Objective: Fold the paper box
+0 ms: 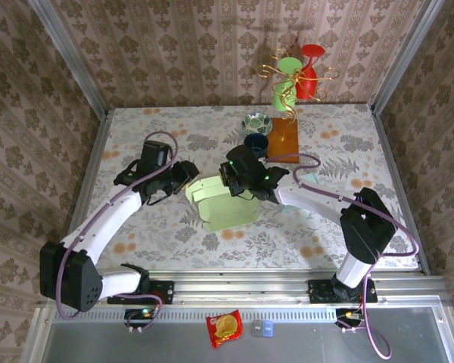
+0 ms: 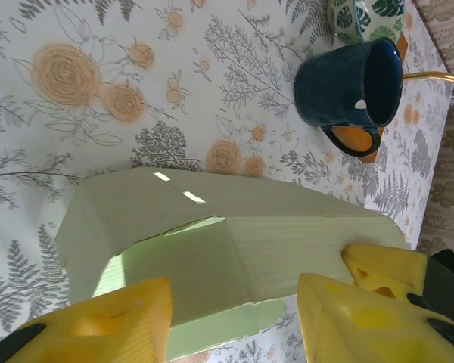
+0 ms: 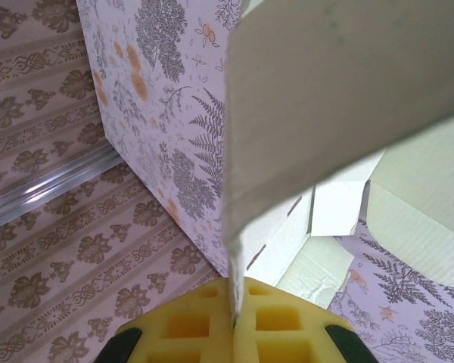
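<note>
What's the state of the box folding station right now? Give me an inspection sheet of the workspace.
Surface: floral table cover, no spills seen.
Job's things: light green paper box, partly folded, mid-table.
Clutter: blue mug, patterned bowl, wooden board and gold wire stand at the back; snack packet on the front rail.
Grippers: left gripper open, fingers short of the box's edge; right gripper shut on a box flap.
Cables: purple cable along each arm, no snag seen.
Surroundings: wallpapered walls, metal frame.
</note>
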Tool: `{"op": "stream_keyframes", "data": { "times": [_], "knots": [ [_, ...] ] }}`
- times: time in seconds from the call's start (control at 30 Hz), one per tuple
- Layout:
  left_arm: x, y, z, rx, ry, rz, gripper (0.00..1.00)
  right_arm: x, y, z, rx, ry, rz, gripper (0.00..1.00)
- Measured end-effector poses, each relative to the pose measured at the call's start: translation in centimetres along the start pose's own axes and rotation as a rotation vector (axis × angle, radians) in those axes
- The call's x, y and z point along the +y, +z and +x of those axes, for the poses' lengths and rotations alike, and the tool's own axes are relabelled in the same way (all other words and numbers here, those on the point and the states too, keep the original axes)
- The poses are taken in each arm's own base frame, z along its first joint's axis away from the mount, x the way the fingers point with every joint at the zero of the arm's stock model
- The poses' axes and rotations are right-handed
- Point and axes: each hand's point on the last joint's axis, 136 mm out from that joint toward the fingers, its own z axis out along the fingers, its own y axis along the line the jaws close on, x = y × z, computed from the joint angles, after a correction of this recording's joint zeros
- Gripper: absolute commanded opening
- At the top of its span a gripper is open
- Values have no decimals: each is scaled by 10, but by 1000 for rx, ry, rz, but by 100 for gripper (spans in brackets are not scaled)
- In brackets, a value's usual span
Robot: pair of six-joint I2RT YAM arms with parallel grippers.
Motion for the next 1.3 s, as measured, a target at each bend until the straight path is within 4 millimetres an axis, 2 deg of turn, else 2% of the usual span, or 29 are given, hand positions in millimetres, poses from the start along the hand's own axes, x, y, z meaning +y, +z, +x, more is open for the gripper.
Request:
{"op": "stream_keyframes", "data": {
  "times": [0.33, 0.43, 0.63, 0.97, 1.07, 1.17, 1.3],
  "knots": [
    [-17, 13, 7, 6, -18, 52, 41, -8, 2, -1, -1, -2, 11, 0],
    [-16, 14, 14, 22, -15, 43, 43, -8, 3, -1, -1, 1, 10, 0],
    [-1, 8, 13, 11, -10, -35, 45, -9, 2, -1, -1, 1, 11, 0],
    [2, 11, 17, 31, -23, -59, 44, -9, 2, -1, -1, 1, 10, 0],
    [2, 17, 18, 40, -30, -63, 42, -8, 2, -1, 0, 1, 8, 0],
    [2, 23, 22, 58, -34, -65, 35, -8, 2, -1, 0, 1, 7, 0],
    [-1, 25, 21, 54, -43, -53, 30, -10, 2, -2, -1, 1, 9, 0]
  ]
}}
